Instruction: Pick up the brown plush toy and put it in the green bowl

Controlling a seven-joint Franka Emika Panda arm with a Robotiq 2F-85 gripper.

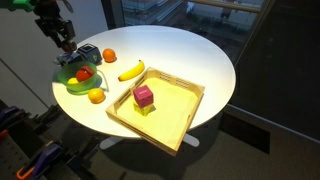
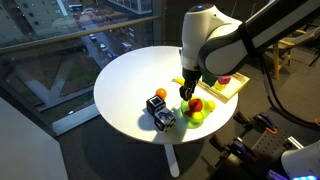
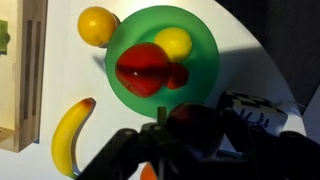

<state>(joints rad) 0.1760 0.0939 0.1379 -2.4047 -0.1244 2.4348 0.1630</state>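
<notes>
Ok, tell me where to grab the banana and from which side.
Take the banana across its middle, probably from straight above, jaws spanning its narrow width. It lies flat on the table, long and curved, touching nothing at its sides.

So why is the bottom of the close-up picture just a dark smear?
In the wrist view the gripper is so near the lens that it blurs into a dark shape, while the green bowl beyond it is fairly sharp; in an exterior view the white table is bright against dim surroundings.
</notes>
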